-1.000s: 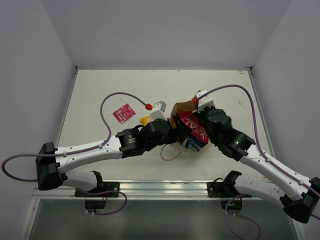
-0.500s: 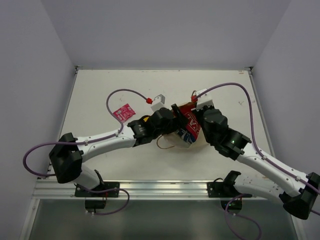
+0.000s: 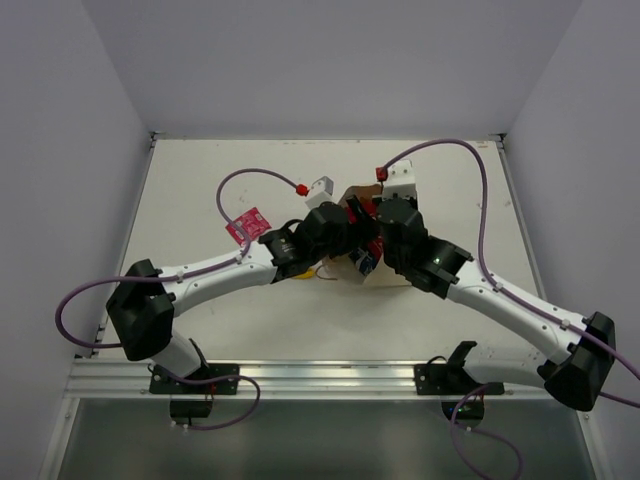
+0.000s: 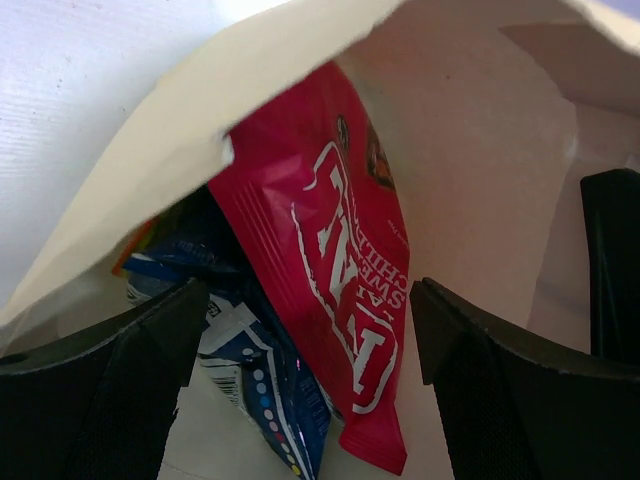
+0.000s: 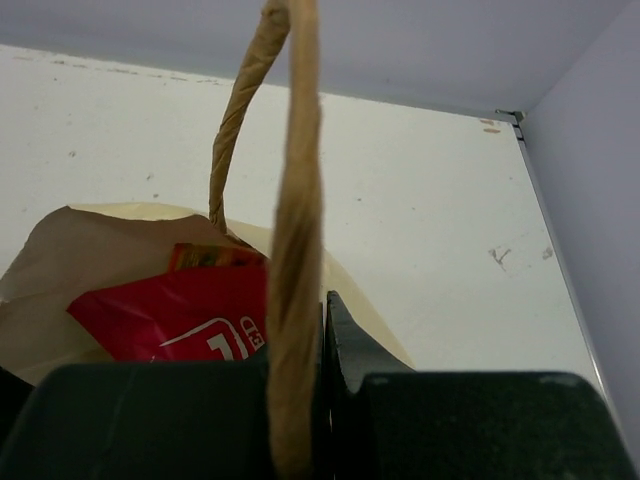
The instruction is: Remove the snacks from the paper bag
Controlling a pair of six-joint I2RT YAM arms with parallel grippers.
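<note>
The tan paper bag (image 3: 356, 197) lies mid-table between both grippers, its mouth toward the left arm. My left gripper (image 4: 305, 310) is open at the bag's mouth (image 4: 250, 70), jaws either side of the large magenta pouch (image 4: 330, 250), not touching it. The blue Doritos bag (image 4: 262, 380) lies beside the pouch. A multicoloured packet edge (image 4: 140, 243) shows deeper in. My right gripper (image 5: 320, 330) is shut on the bag's twisted-cord handle (image 5: 297, 200). The pouch (image 5: 170, 312) and an orange packet (image 5: 215, 257) show inside the bag (image 5: 60, 250). The small pink packet (image 3: 247, 226) lies on the table. The yellow bar is partly hidden.
The left arm (image 3: 215, 270) lies across the table's left half, close to the pink packet. The right arm (image 3: 500, 300) crosses the right half. Purple cables (image 3: 440, 155) loop above the bag. Grey walls (image 3: 60, 150) bound the table on three sides.
Both grippers and the bag have moved toward the far side of the table. The left arm has swung over the spot where the yellow bar lay. The bag looks more bunched up.
</note>
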